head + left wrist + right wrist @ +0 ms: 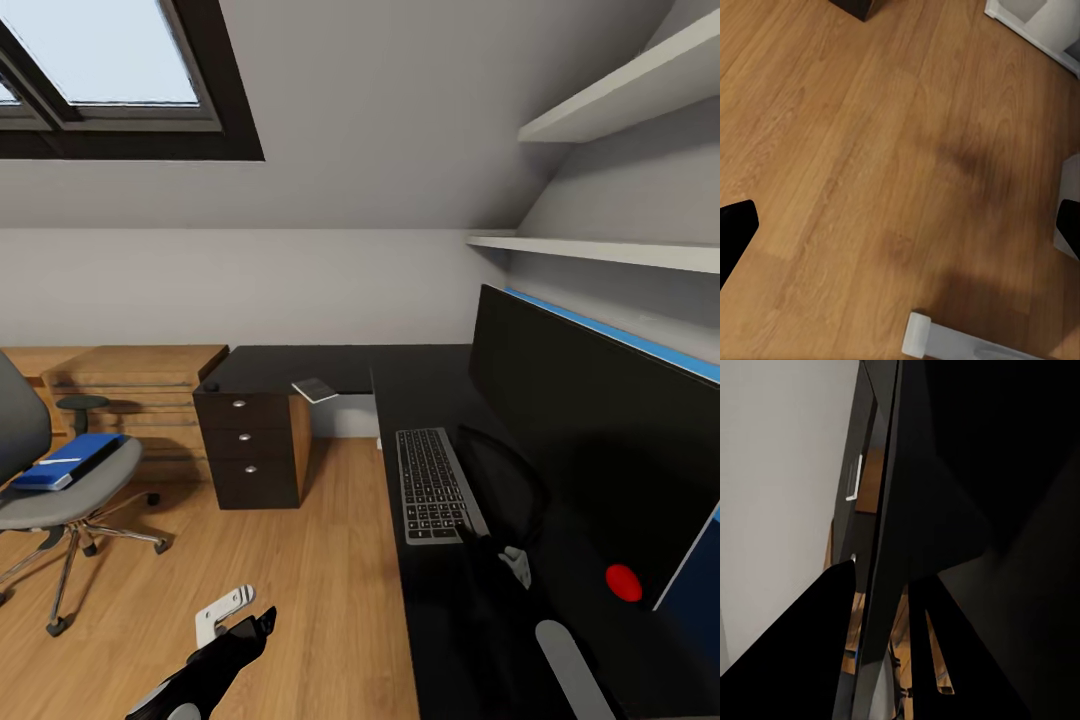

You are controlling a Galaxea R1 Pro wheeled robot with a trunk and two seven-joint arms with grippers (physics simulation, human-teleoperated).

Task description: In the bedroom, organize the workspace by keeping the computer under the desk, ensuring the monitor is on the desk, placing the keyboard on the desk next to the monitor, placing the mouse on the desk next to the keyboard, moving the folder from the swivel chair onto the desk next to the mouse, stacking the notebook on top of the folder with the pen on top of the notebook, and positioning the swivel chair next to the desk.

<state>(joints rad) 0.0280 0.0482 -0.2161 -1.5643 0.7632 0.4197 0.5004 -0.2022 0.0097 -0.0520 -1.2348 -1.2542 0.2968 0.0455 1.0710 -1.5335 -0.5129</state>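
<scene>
Head view: I look along the black desk (300,370), where the monitor (590,440) stands on the right and the keyboard (436,485) lies flat just in front of its round base. A small grey notebook-like item (315,389) rests near the desk's far corner above a dark drawer unit (250,450). The swivel chair (60,490) stands well apart from the desk on the wooden floor (300,600), with the blue folder (70,462) lying on its seat. My left gripper (235,625) hangs low over the floor, its fingers apart and empty. My right arm (520,580) reaches along the desk beside the keyboard and monitor; I cannot tell how its gripper stands. Left wrist view: bare wooden floor between two dark fingertips (735,232) set wide apart, nothing between them. Right wrist view: dark, close surfaces that I judge to be the monitor's edge and the desk, with two dark fingers (802,652) in the foreground; whether the jaws are apart or together I cannot tell. I judge the monitor-and-keyboard arrangement to be the step in hand; next I must free the right arm, turn toward the chair and fetch the folder
</scene>
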